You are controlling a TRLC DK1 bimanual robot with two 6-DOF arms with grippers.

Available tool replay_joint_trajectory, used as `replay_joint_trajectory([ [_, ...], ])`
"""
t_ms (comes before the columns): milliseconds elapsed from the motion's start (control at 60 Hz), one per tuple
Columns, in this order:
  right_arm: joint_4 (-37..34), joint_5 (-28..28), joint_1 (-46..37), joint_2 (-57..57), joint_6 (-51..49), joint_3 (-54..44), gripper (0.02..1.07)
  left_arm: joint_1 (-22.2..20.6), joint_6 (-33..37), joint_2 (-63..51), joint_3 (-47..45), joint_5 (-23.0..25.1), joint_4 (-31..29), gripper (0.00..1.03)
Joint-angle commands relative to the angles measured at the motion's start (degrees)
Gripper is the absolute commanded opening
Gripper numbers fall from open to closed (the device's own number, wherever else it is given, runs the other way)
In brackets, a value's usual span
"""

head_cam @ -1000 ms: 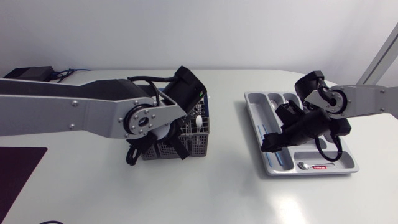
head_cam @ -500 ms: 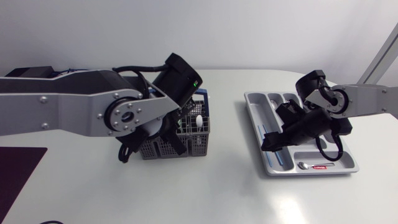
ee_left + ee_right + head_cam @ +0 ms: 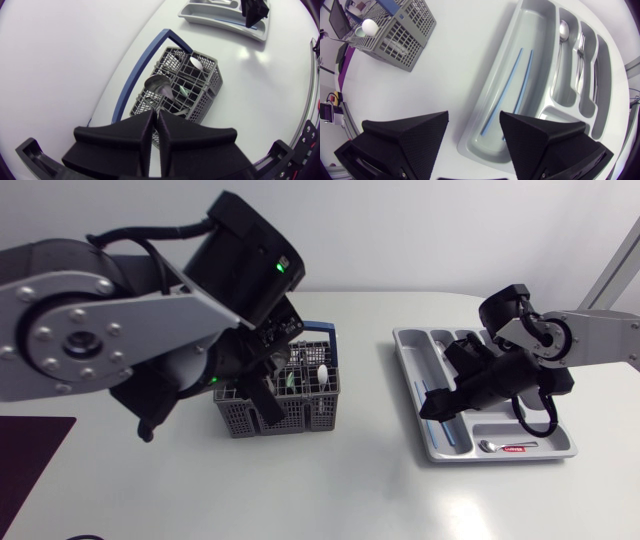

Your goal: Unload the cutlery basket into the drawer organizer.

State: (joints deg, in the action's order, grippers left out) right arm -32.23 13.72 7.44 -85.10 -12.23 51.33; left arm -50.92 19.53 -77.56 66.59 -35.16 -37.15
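Note:
The grey cutlery basket [image 3: 300, 408] with a blue handle [image 3: 134, 80] stands left of centre and holds a white spoon [image 3: 322, 372] and a green-tipped piece [image 3: 183, 90]. My left gripper [image 3: 268, 402] hangs over the basket's near side. In the left wrist view the left gripper [image 3: 155, 125] is shut beside a metal spoon [image 3: 159, 86], whose bowl sticks up above the basket. The grey drawer organizer [image 3: 500, 452] lies at the right. Over its long left compartment my right gripper [image 3: 436, 408] stands open and empty [image 3: 472, 145].
The organizer [image 3: 470, 145] holds two blue sticks [image 3: 512, 85], a spoon [image 3: 563, 30] and forks [image 3: 582, 47]. A small spoon [image 3: 487, 445] and a red label [image 3: 515, 447] lie in its front compartment. My raised left arm [image 3: 110, 330] covers much of the table's left.
My left arm has risen steeply above the basket, its shut gripper coming up with it. The right arm has hardly moved.

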Motion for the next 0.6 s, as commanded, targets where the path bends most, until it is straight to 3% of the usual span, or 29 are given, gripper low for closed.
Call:
replay_joint_trajectory([
  [0, -0.91, 0.44, 1.43, 2.83, -1.39, -0.27, 0.77, -1.03, 0.69, 2.76, 3.55, 0.09, -1.97, 0.03],
  [83, -0.91, 2.37, 3.19, 5.91, -2.45, -0.62, 0.77, -0.24, 0.16, 3.99, 6.27, 3.78, -4.16, 0.03],
  [250, -1.08, 4.92, 6.88, 15.23, -4.73, -1.41, 0.77, 3.63, -3.27, 4.43, 12.07, 16.52, -7.85, 0.03],
  [317, -1.79, 4.92, 8.47, 19.53, -5.61, -1.50, 0.77, 7.06, -5.20, 2.15, 15.06, 25.84, -8.91, 0.03],
  [583, -2.14, 3.69, 13.04, 27.80, -6.93, -3.08, 0.76, 15.94, -9.86, -12.79, 23.59, 47.55, -12.51, 0.03],
])
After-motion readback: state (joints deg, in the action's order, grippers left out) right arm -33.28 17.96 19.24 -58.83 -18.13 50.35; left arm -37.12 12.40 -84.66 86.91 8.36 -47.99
